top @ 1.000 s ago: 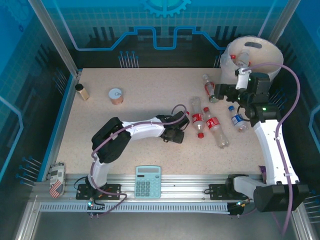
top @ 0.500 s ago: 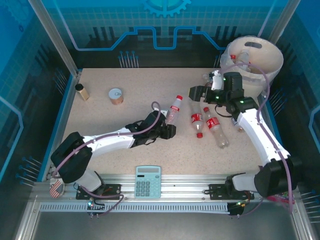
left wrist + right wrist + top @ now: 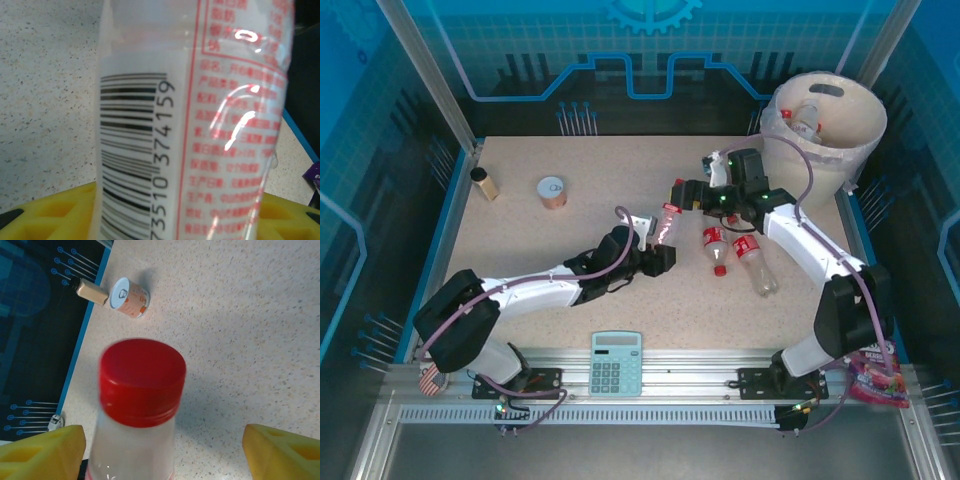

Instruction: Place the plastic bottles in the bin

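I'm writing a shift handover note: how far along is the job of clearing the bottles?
Done: at least two binned bottles lie in the bin. In hand: the left gripper grips a raised bottle; the right gripper has open jaws flanking its red cap. Left: at least two loose bottles on the table.

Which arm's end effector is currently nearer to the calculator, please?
Left. The left end effector, gripping a red-capped bottle, is just beyond the calculator and slightly right of it; the right end effector is farther back, by that bottle's cap.
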